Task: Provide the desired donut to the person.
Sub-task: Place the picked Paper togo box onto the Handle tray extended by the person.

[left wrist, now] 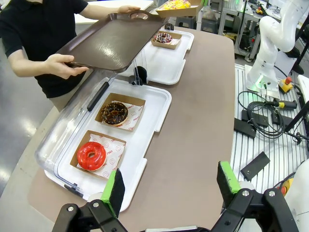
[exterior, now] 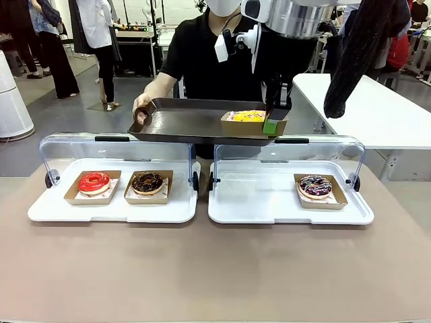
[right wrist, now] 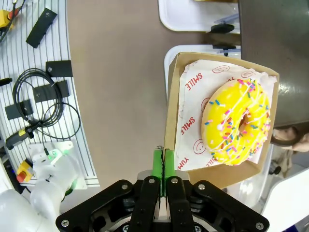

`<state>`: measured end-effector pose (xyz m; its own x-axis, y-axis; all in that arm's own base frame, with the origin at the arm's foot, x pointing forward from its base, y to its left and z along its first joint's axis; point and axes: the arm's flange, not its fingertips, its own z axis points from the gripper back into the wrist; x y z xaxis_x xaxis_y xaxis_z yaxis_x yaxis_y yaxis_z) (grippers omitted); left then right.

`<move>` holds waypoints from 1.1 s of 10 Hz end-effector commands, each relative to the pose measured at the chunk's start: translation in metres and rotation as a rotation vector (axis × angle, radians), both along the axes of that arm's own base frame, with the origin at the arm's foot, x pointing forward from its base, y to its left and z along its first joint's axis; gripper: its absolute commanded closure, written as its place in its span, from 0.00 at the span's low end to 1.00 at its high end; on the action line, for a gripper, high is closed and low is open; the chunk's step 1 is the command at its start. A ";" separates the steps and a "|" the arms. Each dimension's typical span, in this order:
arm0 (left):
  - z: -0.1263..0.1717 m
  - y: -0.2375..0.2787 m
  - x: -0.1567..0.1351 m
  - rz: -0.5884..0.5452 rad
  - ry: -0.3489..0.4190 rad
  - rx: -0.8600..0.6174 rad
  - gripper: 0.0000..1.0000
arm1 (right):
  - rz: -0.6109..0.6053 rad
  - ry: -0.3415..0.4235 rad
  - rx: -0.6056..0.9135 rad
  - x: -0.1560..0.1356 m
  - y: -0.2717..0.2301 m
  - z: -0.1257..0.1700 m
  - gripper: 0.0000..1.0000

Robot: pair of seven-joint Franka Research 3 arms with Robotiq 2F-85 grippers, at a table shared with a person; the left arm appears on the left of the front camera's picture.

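A yellow sprinkled donut (exterior: 246, 115) lies on printed paper in a cardboard tray (exterior: 232, 124). My right gripper (exterior: 271, 125) is shut on that tray's edge and holds it at the right end of the dark tray (exterior: 188, 121). The person (exterior: 202, 60), in a black T-shirt, holds the dark tray out over the display cases. In the right wrist view the green pads (right wrist: 158, 164) pinch the cardboard wall beside the yellow donut (right wrist: 236, 123). My left gripper (left wrist: 171, 186) hangs open above the table's near left corner, with nothing between its fingers.
The left white case (exterior: 108, 212) holds a red glazed donut (exterior: 93, 182) and a chocolate donut (exterior: 147, 182). The right case (exterior: 269, 208) holds a dark sprinkled donut (exterior: 314, 186). Both clear lids (exterior: 121, 151) stand open at the back. Brown tabletop (exterior: 215, 269) lies in front.
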<state>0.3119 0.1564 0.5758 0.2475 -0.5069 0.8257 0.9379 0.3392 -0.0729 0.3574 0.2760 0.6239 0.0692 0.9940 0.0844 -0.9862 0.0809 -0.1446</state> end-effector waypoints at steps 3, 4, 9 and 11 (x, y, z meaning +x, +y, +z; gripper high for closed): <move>0.001 0.001 0.000 -0.008 -0.017 -0.016 0.00 | -0.001 -0.010 0.003 -0.001 0.002 0.001 1.00; 0.001 0.001 0.000 -0.008 -0.017 -0.016 0.00 | -0.001 -0.010 0.003 -0.001 0.002 0.001 1.00; 0.001 0.001 0.000 -0.008 -0.017 -0.016 0.00 | -0.001 -0.010 0.003 -0.001 0.002 0.001 1.00; 0.001 0.001 0.000 -0.008 -0.017 -0.016 0.00 | -0.001 -0.010 0.003 -0.001 0.002 0.001 1.00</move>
